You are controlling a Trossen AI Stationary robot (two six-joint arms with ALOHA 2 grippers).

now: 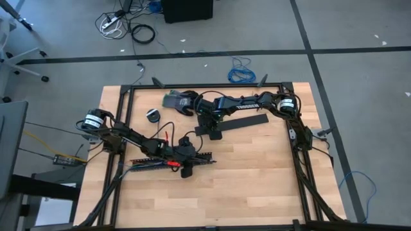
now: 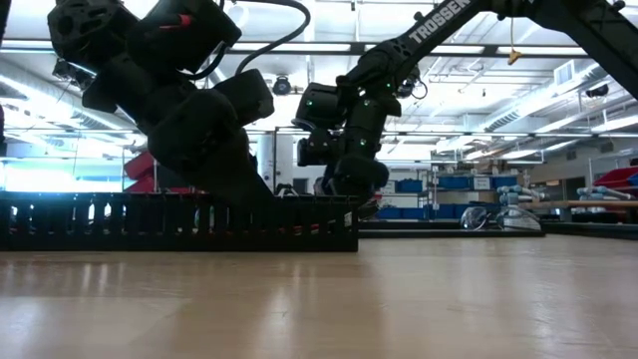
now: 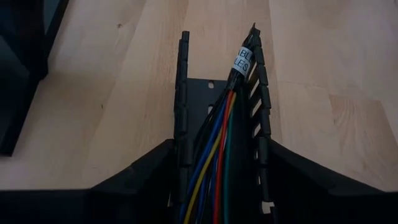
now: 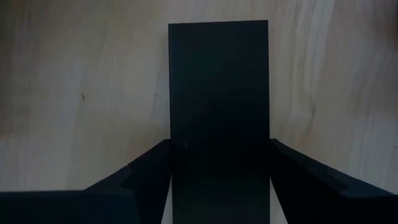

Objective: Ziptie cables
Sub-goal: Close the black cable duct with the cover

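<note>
Cables (image 3: 217, 155) lie in channel (image 3: 183, 112) between left end effector (image 3: 217, 171) fingers.

- Pale wood table (image 1: 257, 173), smooth with faint grain.
- Matt black plastic slotted channel (image 3: 181, 106).
- Glossy plastic-coated cables (image 3: 217, 149), white paper label (image 3: 242, 60).
- Flat strip (image 4: 219, 93), smooth matt black.

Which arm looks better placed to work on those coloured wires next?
Likely the left: its gripper straddles the slotted channel holding the wires. The right gripper sits farther back, around a flat black strip.
</note>
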